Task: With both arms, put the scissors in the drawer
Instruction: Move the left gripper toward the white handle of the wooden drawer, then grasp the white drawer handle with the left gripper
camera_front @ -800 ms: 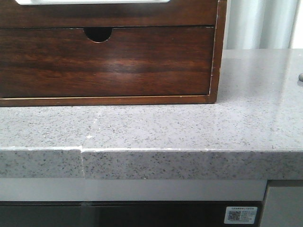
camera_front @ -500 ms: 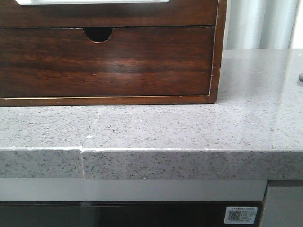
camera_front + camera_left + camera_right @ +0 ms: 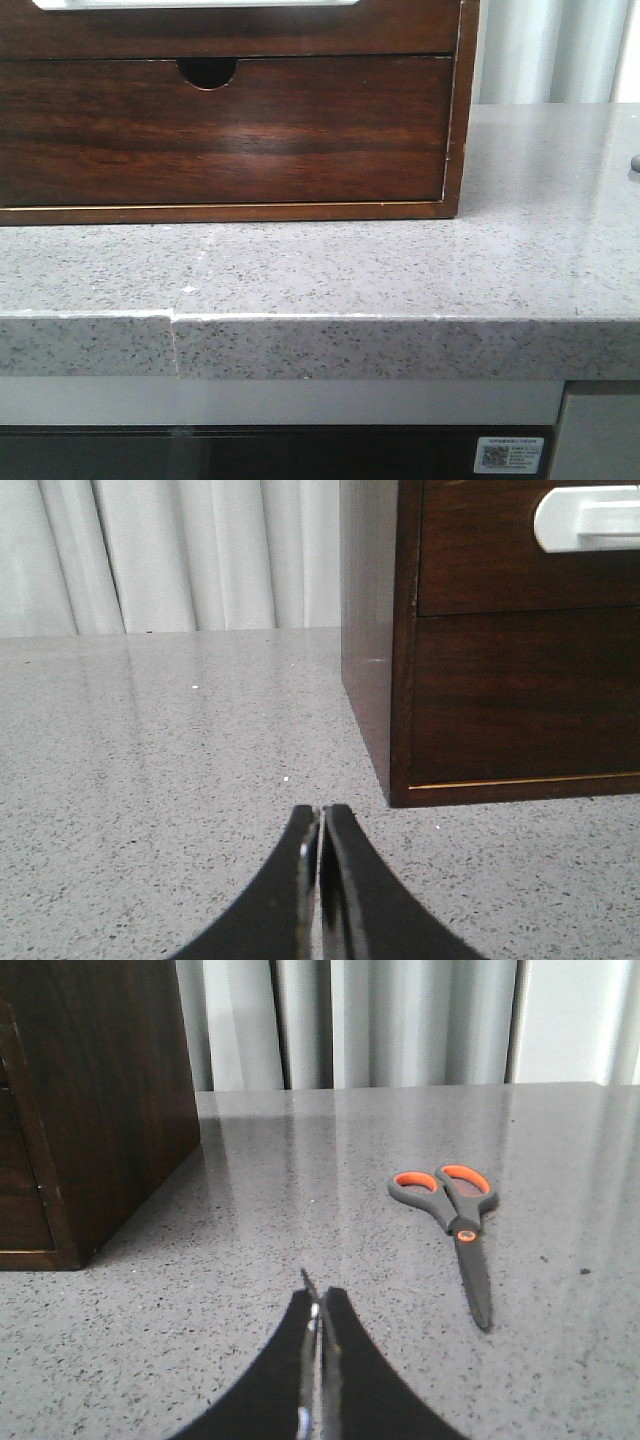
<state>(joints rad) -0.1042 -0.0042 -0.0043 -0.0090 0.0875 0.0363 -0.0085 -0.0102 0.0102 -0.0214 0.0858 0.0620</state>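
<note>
Scissors point(image 3: 452, 1222) lie flat on grey speckled counter point(image 3: 300, 1220), centre-right of R wrist frame, well apart from cabinet point(image 3: 90, 1100) at upper left. Blades shut, tip toward bottom of frame; grey handles w/ orange-lined loops toward top. In front frame scissors not clearly seen; only a small dark bit at right edge, can't tell what. R gripper point(image 3: 318, 1310) low centre of its frame, jaws pressed together, empty, near but apart from scissors. L gripper point(image 3: 321, 825) likewise pressed together, empty, just off cabinet's corner point(image 3: 395, 780). Drawer point(image 3: 230, 30): plain front w/ whitish pull point(image 3: 588, 518), top of front frame, above notched drawer point(image 3: 220, 130); looks closed. Handling (judgement): scissors light, rigid, metal blades likely slick on polished stone, lying low, so little to get under. Best hold prob. across handle neck by the pivot, plastic gives grip and balance near there; blade pinch risks sliding. Jaws need to spread first. Drawer prob. stiffish wood, pull is the obvious hold for L arm. Not fragile; main risk is scissors skating away on contact.
</note>
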